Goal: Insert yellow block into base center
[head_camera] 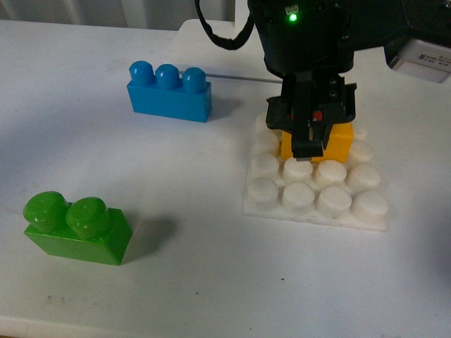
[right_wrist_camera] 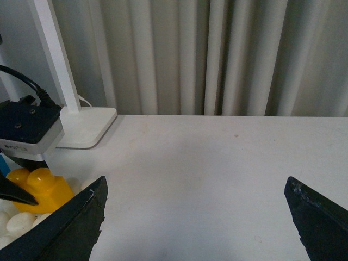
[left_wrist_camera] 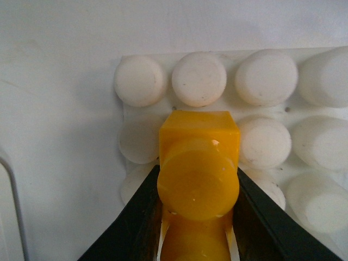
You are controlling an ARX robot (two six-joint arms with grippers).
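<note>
Clearly the insertion step is in hand: the left gripper clamps the yellow block on both sides, holding it on the base, over the middle studs toward the 12 o'clock edge. Whether it is fully seated cannot be told. Next calls for pressing straight down, then releasing. The right gripper hangs spread wide, holding nothing, off at 3 o'clock.

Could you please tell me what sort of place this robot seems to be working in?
Probably an indoor lab or test bench: a plain white table with only toy bricks, a white lamp standing at its back edge, and pale curtains closing off the space behind.
</note>
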